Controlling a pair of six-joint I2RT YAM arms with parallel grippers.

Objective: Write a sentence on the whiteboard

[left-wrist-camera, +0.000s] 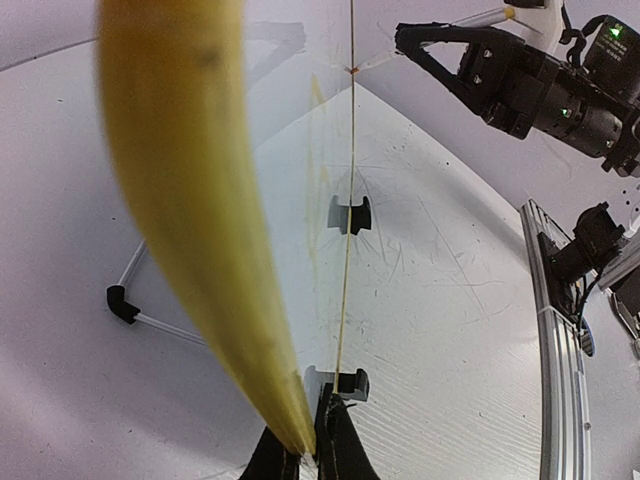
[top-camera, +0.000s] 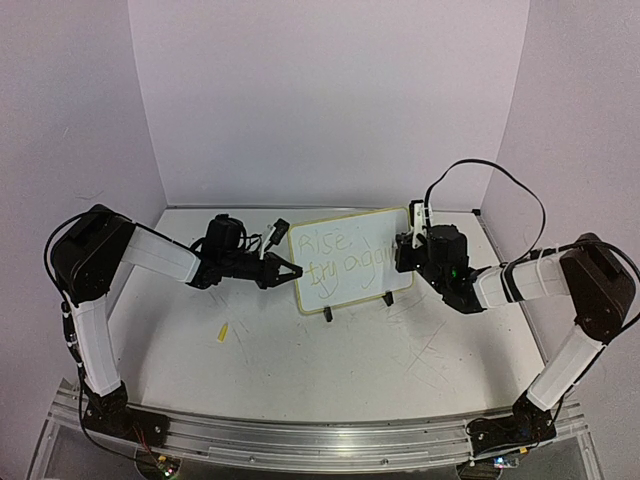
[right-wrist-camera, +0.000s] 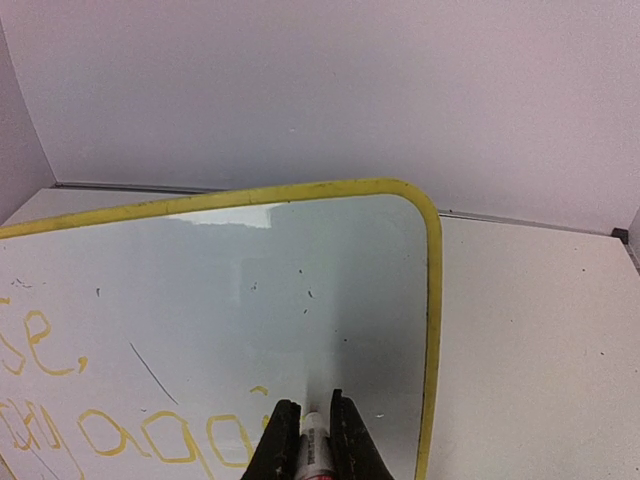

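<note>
The whiteboard point(top-camera: 384, 236) stands upright on its clip feet point(top-camera: 326, 314) mid-counter point(top-camera: 400, 350), with yellow lettering point(top-camera: 338, 262) across its face. At its 9 o'clock edge the left hand point(top-camera: 288, 271) is clamped on the rim. At 3 o'clock the right hand point(top-camera: 404, 248) grips a marker point(right-wrist-camera: 314, 446), its tip at the end of the second line. A small yellow scrap point(top-camera: 224, 331) lies toward 7 o'clock.

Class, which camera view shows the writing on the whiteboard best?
The top external view: the whiteboard faces it whole, both lines of yellow writing visible. The right wrist shows only a corner and partial letters; the left wrist sees the board edge-on.
</note>
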